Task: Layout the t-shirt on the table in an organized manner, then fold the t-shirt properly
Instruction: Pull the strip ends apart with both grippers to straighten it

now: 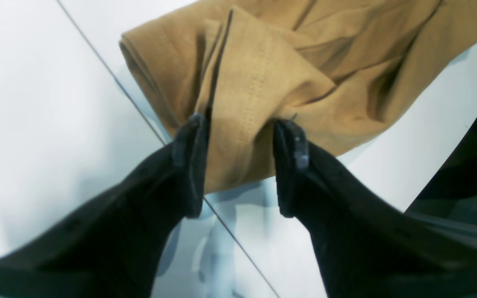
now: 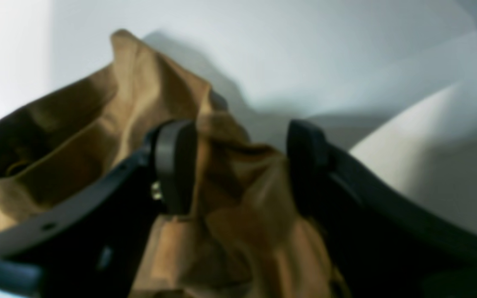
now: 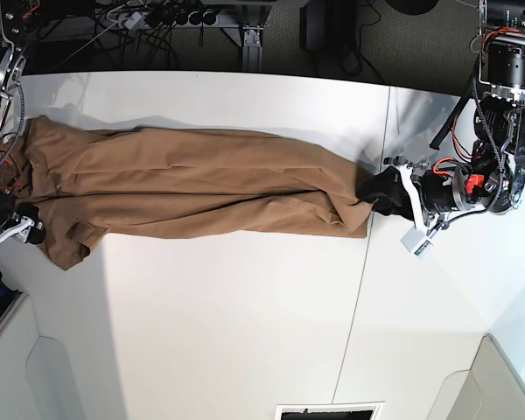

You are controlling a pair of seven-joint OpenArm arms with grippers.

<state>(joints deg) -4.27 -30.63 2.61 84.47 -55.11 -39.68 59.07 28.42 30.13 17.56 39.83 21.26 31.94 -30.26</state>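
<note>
You're mid layout: the t-shirt (image 3: 192, 192) lies bunched lengthwise on the tabletop (image 3: 245, 332), the left end effector (image 1: 240, 132) and right end effector (image 2: 238, 165) straddling its ends, jaws part open; next, pinch and spread

A plain tan-brown t-shirt (image 3: 192, 194), unprinted and stitched in matching thread along its hem, lies across the matte white table (image 3: 245, 332). A thin dark seam (image 3: 372, 219) crosses the white surface beside the shirt's hem end. The left gripper (image 1: 240, 136) at that end has black fingers; the right gripper (image 2: 238, 165) is black with a grey pad.
</note>
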